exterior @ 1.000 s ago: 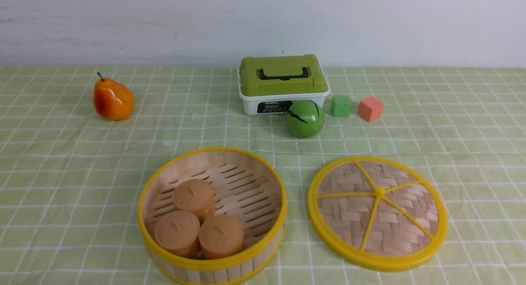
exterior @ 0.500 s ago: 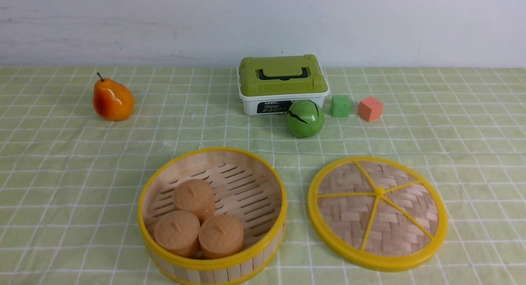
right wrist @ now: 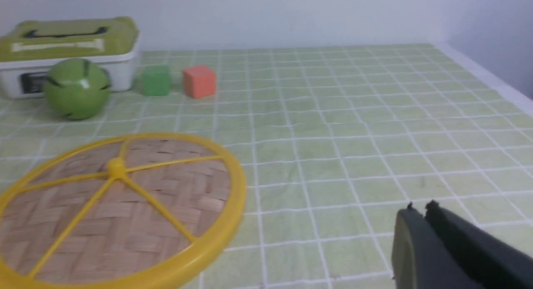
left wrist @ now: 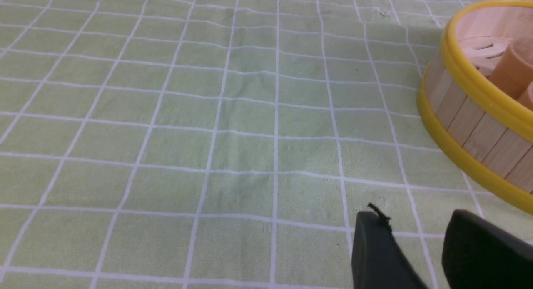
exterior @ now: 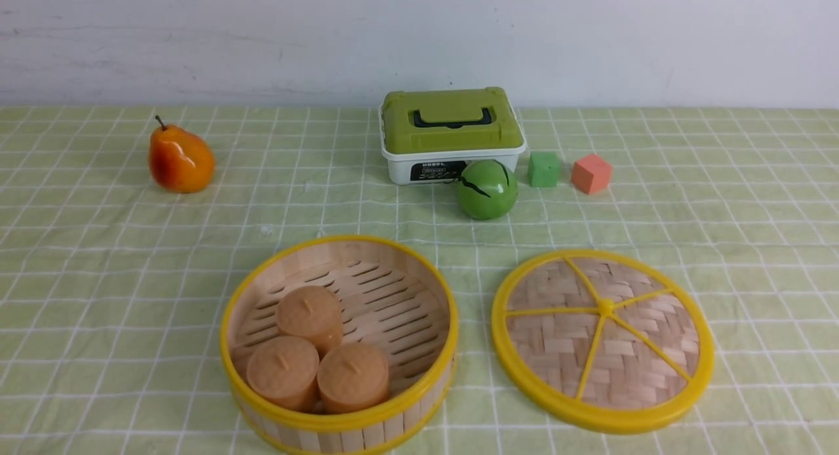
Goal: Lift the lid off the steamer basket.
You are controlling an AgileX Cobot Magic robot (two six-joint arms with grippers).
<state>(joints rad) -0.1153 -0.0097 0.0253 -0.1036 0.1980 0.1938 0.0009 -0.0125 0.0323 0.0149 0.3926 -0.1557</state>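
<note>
Everything on the table is staying where it was a second ago. The woven bamboo lid [exterior: 606,340] is lying off the steamer basket [exterior: 341,419], to its right, with checked cloth showing between them. In the right wrist view, the right gripper [right wrist: 420,212] is pressing its fingertips together, apart from the lid. The left gripper [left wrist: 416,216] is holding its fingers spread, near the basket.

Green-and-white checked cloth [exterior: 118,297] is covering the table, and a pale wall [exterior: 262,42] is rising behind it. Three brown buns [exterior: 309,314] are sitting inside the basket. Beyond, a striped green ball [exterior: 487,189] is standing before an olive-lidded white toolbox [exterior: 452,124], beside a green cube [exterior: 543,169] and a coral cube [exterior: 591,174]. An orange pear [exterior: 180,158] is resting at the far left.
</note>
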